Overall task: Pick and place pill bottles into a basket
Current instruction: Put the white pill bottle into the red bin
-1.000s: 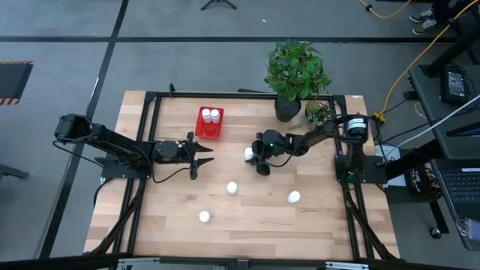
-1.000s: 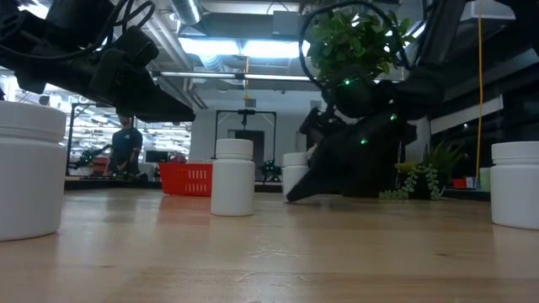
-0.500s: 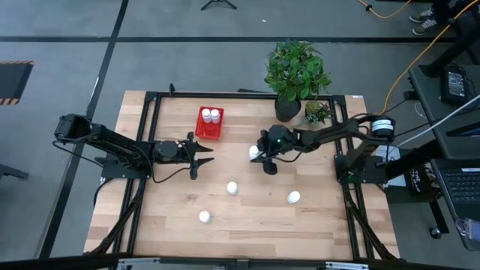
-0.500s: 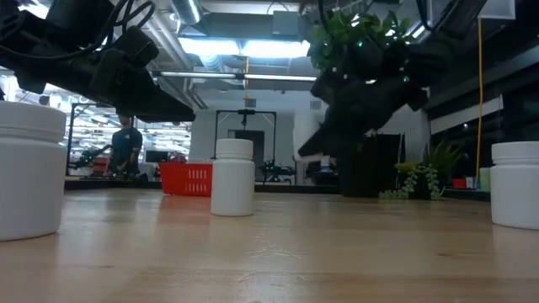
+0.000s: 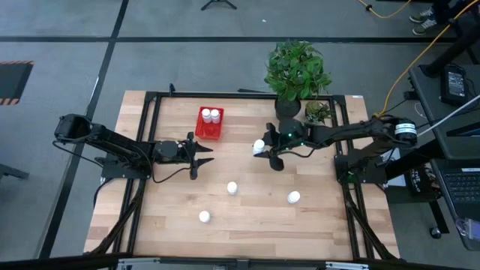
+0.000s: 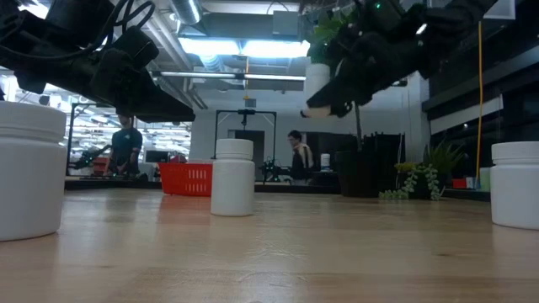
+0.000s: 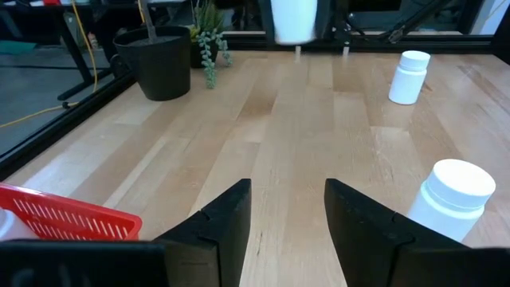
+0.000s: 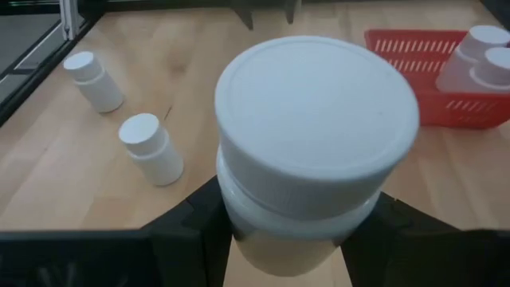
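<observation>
The right pincer [image 8: 291,239] is clamped on a pill bottle [image 8: 307,151], lifted clear of the bench [image 5: 255,217] near its middle, right of the red basket [image 5: 209,124]. The low view shows this bottle [image 6: 317,84] well above the wood. The left pincer [image 5: 201,157] hangs just below the basket, its two fingers [image 7: 219,227] apart with nothing between them.

Three bottles stand loose on the bench: one near the front [image 5: 204,217], one at centre [image 5: 232,187], one to the right [image 5: 294,197]. The centre one lies between the two pincers, but below the straight line from the lifted bottle to the basket.

The basket holds two bottles [image 5: 211,115] at its far end; the right wrist view shows them [image 8: 482,56] leaning against the basket's wall. Behind stand a large potted plant [image 5: 295,71] and a smaller plant [image 5: 316,112] at the bench's far edge.

The low view shows the room beyond, with two people [image 6: 126,145] standing far off.
</observation>
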You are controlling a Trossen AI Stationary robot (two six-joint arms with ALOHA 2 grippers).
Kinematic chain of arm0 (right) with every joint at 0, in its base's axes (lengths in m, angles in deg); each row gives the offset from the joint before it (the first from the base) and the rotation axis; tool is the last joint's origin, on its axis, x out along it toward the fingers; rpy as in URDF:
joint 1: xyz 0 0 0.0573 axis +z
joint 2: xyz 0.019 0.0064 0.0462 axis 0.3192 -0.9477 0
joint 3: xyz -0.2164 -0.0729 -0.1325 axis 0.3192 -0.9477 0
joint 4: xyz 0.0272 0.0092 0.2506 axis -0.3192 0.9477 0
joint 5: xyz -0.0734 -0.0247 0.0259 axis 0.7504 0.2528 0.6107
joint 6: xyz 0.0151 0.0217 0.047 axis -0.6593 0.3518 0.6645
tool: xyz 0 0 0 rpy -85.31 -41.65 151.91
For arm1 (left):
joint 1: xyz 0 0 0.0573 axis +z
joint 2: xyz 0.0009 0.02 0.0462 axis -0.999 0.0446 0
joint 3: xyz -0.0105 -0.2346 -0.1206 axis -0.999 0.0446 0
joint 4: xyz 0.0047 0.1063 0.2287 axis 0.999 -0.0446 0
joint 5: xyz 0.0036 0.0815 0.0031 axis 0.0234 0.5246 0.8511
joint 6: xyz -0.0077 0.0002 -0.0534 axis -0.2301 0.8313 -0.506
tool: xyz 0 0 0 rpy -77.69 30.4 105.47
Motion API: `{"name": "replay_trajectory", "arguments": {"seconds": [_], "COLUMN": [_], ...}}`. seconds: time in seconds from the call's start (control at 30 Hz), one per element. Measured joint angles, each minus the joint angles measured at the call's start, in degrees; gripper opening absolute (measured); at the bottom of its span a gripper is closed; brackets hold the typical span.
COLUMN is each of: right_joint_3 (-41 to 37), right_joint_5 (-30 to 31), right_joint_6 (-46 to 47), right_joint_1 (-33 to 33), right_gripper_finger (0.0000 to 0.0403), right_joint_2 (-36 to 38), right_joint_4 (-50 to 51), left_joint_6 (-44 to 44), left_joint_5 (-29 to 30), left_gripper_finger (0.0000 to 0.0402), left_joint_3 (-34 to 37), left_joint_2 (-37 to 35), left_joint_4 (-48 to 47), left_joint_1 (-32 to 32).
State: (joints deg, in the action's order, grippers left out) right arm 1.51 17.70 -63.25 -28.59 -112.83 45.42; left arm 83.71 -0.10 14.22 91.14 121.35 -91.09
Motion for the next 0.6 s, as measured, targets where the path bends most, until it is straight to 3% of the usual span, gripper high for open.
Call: {"name": "replay_trajectory", "arguments": {"seconds": [0.23,0.6], "right_joint_3": [6.1,8.5], "right_joint_5": [0.6,4.7], "right_joint_6": [-1.3,-3.3], "right_joint_1": [1.1,3.1], "right_gripper_finger": [0.0173,0.0172], "right_joint_2": [1.1,1.0], "right_joint_4": [9.7,10.4], "left_joint_6": [0.0,0.0], "left_joint_5": [0.0,0.0], "left_gripper_finger": [0.0154,0.0153], "left_joint_3": [0.0,0.0], "left_joint_2": [0.0,0.0], "left_joint_4": [0.0,0.0], "left_joint_1": [0.0,0.0]}}
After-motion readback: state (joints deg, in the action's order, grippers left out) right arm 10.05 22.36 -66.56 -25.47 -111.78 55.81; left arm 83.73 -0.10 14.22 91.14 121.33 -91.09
